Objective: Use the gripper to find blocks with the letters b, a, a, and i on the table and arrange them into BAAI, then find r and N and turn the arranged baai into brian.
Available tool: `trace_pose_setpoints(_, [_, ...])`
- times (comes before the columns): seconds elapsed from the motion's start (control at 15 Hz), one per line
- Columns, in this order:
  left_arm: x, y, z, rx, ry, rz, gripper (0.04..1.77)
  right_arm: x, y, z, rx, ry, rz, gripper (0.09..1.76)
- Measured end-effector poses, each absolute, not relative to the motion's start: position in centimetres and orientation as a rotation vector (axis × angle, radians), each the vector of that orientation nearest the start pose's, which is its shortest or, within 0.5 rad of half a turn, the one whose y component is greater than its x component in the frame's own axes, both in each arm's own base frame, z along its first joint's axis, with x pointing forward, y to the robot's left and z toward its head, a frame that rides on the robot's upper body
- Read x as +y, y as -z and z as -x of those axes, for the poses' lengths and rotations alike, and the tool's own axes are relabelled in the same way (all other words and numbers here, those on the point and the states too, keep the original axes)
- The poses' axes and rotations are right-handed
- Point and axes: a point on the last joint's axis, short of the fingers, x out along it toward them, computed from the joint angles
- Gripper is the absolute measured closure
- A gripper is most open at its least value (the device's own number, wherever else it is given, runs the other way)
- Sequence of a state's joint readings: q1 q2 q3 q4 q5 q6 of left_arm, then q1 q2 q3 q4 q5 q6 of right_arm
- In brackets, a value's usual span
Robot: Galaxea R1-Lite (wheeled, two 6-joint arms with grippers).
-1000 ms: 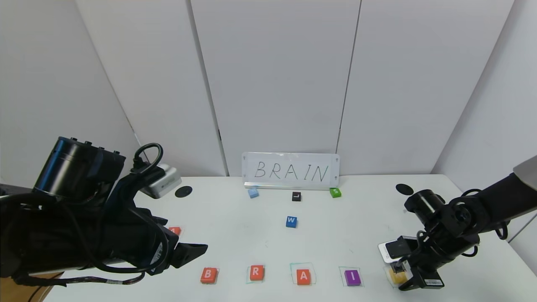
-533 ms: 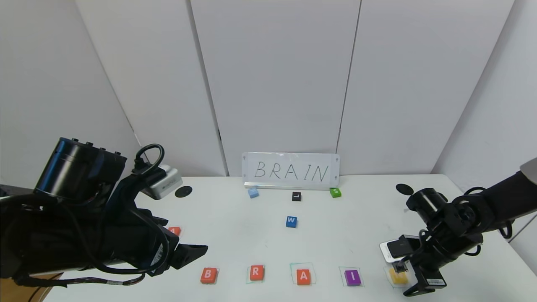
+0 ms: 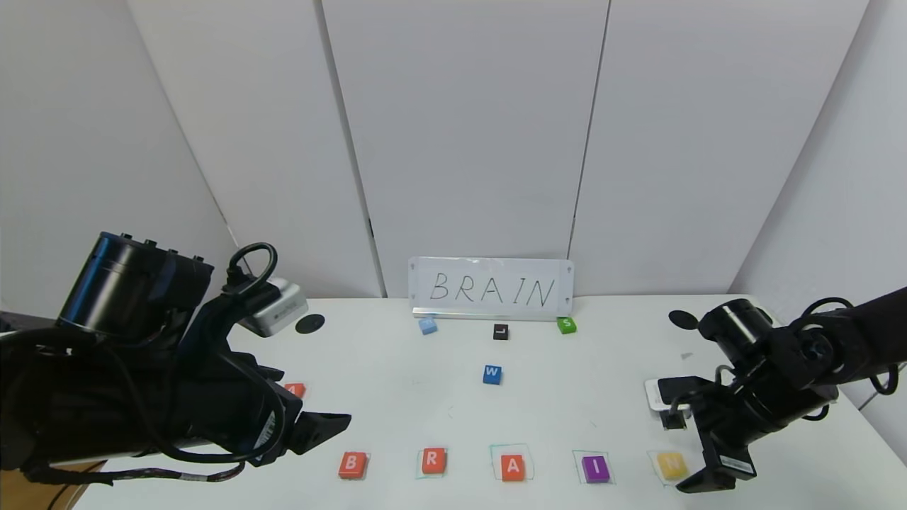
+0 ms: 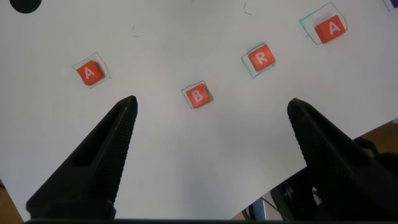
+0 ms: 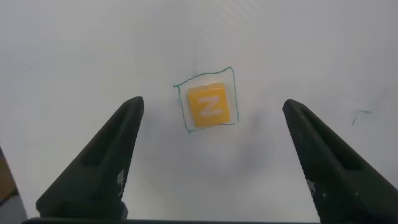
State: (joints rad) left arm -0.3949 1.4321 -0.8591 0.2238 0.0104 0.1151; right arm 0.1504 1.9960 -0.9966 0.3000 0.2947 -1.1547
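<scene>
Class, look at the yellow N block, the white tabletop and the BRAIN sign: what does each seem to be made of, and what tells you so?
N block: probably matte plastic or foam, given its flat even colour and soft, rounded edges.
Tabletop: smooth white laminate or painted board, with a faint sheen and green pen outlines.
BRAIN sign: likely a glossy whiteboard panel with handwritten marker letters.

Open tabletop (image 3: 397, 397) between the front row of blocks (image 3: 472, 465) and the W block (image 3: 492, 375), with the left gripper (image 3: 312, 428) crowding the B end and the right gripper (image 3: 698, 453) standing beside N (image 3: 671, 465).
</scene>
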Motion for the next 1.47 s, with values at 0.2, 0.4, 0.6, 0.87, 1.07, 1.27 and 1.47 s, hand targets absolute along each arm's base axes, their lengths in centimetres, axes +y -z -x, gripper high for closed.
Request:
trace_pose_setpoints(0.2, [-8.4, -19.3, -20.1, 0.764, 0.409, -0.270, 0.09, 5.8, -8.5, -29.6, 0.973, -0.953, 0.685, 0.21])
trace_pose_setpoints(0.4, [-8.4, -19.3, -20.1, 0.763, 0.402, -0.272, 0.09, 7.0, -10.3, -28.5, 1.040, -0.781, 0.426, 0.19])
trace_pose_setpoints(0.6, [-8.1, -19.5, -20.0, 0.754, 0.380, -0.269, 0.09, 7.2, -13.2, -27.2, 1.026, -0.580, 0.301, 0.17])
trace_pose_setpoints(0.87, [-6.5, -19.6, -19.8, 0.749, 0.309, -0.228, 0.09, 5.5, -17.4, -25.0, 0.910, -0.325, 0.210, 0.16])
trace_pose_setpoints(1.07, [-4.6, -20.1, -19.5, 0.706, 0.236, -0.186, 0.09, 2.7, -20.7, -22.9, 0.755, -0.205, 0.154, 0.15])
trace_pose_setpoints(1.27, [-2.9, -21.5, -18.3, 0.609, 0.173, -0.152, 0.09, 0.4, -23.0, -20.0, 0.621, -0.106, 0.120, 0.15])
trace_pose_setpoints(1.47, [-2.1, -23.2, -15.3, 0.495, 0.146, -0.137, 0.09, -0.6, -24.8, -16.1, 0.484, -0.044, 0.106, 0.15])
